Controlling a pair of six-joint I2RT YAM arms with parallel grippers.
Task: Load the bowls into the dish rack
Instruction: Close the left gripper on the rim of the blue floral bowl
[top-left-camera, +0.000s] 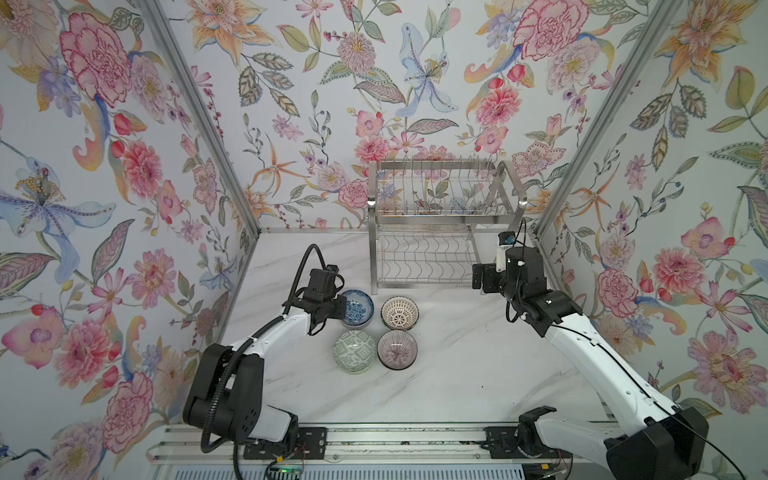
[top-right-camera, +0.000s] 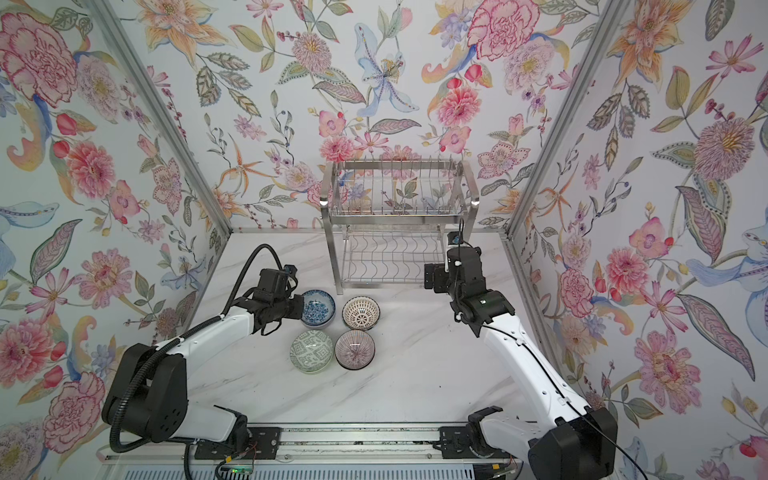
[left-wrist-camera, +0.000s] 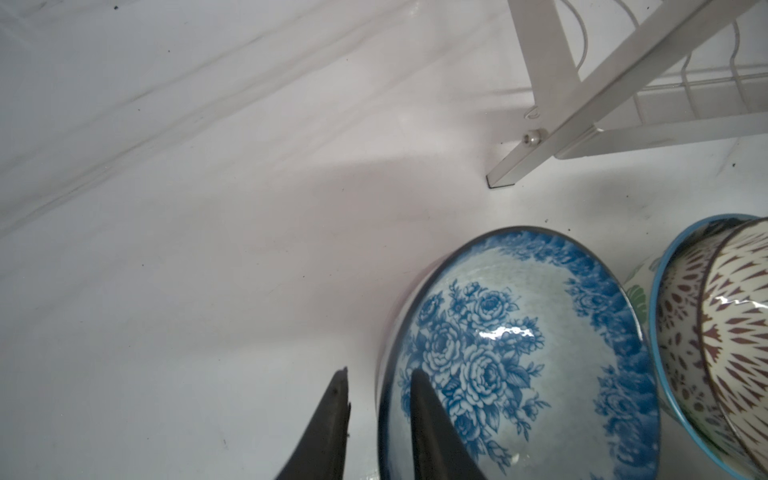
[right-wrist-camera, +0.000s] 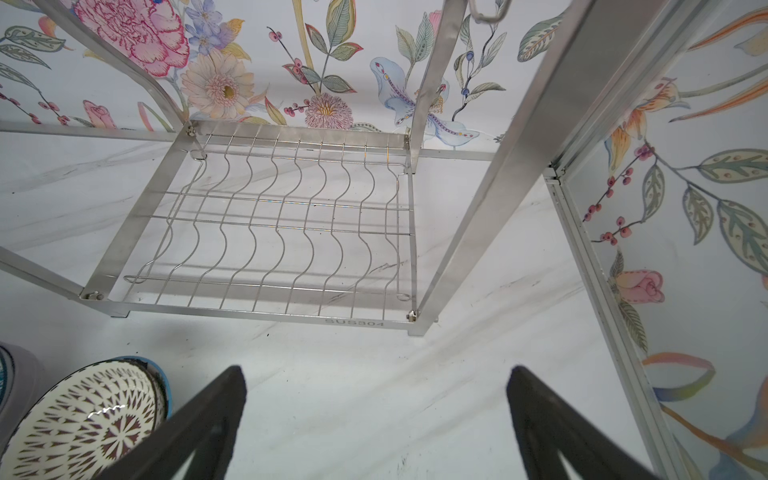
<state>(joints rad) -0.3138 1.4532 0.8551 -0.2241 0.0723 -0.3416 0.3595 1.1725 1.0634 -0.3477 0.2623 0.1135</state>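
Four bowls sit in a square on the white marble table in front of the dish rack (top-left-camera: 440, 216): blue floral (top-left-camera: 359, 307), white lattice (top-left-camera: 400, 312), grey-green geometric (top-left-camera: 354, 351) and purple-lined (top-left-camera: 397, 349). The lattice bowl (left-wrist-camera: 731, 332) rests inside a blue-rimmed bowl (left-wrist-camera: 658, 332). My left gripper (left-wrist-camera: 379, 372) straddles the blue floral bowl's (left-wrist-camera: 519, 353) left rim. One finger is inside and one outside, with a small gap to the wall, so it is open but narrow. My right gripper (right-wrist-camera: 374, 374) hangs wide open and holds nothing, by the rack's front right leg (right-wrist-camera: 469, 232). The rack's wire shelves are bare.
Floral walls close in the table on three sides, with aluminium frame posts (right-wrist-camera: 582, 249) at the back corners. The rack's front left leg (left-wrist-camera: 503, 178) stands just beyond the blue floral bowl. A metal rail (top-left-camera: 374, 440) carrying both arm bases runs along the front edge.
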